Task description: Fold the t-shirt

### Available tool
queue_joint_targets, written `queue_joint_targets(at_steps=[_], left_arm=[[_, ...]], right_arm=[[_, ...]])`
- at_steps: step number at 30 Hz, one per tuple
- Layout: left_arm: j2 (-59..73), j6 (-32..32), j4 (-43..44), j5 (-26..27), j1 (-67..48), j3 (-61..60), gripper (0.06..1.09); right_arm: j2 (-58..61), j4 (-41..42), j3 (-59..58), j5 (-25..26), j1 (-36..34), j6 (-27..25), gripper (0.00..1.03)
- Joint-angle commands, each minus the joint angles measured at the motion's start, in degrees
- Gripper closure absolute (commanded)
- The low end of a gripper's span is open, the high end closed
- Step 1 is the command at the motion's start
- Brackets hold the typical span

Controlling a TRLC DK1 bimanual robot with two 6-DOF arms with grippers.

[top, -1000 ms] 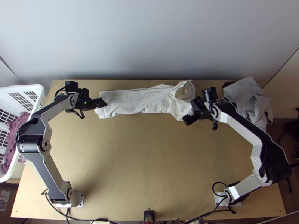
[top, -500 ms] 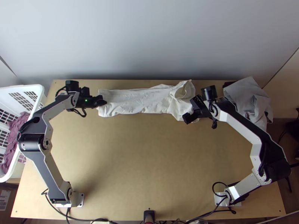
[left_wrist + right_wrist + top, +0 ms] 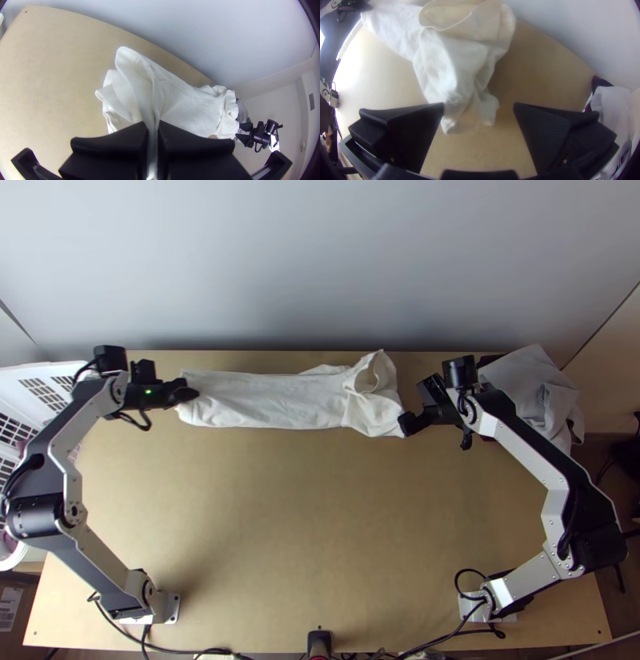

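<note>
White, long and narrow, the cloth t-shirt (image 3: 272, 401) runs from the black left gripper (image 3: 153, 123), jaws pinching one end, toward the black right gripper (image 3: 479, 105), whose parted jaws stand nearest its bunched other end.

Table (image 3: 320, 524): it filled the middle and bottom of the frame, with the wall (image 3: 320, 268) behind it.
T-shirt (image 3: 272, 400): it lay lengthwise along the table's far edge, upper middle of the frame.
Left gripper (image 3: 192, 394): upper left, at the shirt's left end, cloth between its fingers.
Right gripper (image 3: 417, 406): upper right of centre, at the shirt's right end; from where I stood, I couldn't tell if they touched.
Cloth pile (image 3: 528, 376): upper right, by the table's far right corner.
Basket (image 3: 24, 376): left edge, beside the table, partly behind the left arm (image 3: 92, 564).
Arm bases: lower left (image 3: 172, 606) and lower right (image 3: 476, 608).
</note>
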Motion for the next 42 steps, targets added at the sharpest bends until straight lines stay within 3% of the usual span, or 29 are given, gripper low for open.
queue_joint_targets(at_steps=[1,10,22,42], left_arm=[[-4.2,7.6,-8.5,0.2,5.6,-2.1,1.05],[-2.6,16.3,-17.0,0.2,10.6,-0.4,1.05],[-0.2,13.5,-22.6,-0.2,5.0,9.0,1.05],[1.7,9.1,-24.8,-14.5,-16.3,20.7,1.05]], right_arm=[[-0.5,0.0,1.1,0.0,-0.5,0.2,0.07],[-0.5,0.0,-0.2,0.0,-0.4,1.4,0.07],[-2.6,0.0,-1.7,0.0,-1.2,1.8,0.07],[-5.7,0.0,-3.4,0.0,-1.2,2.6,0.07]])
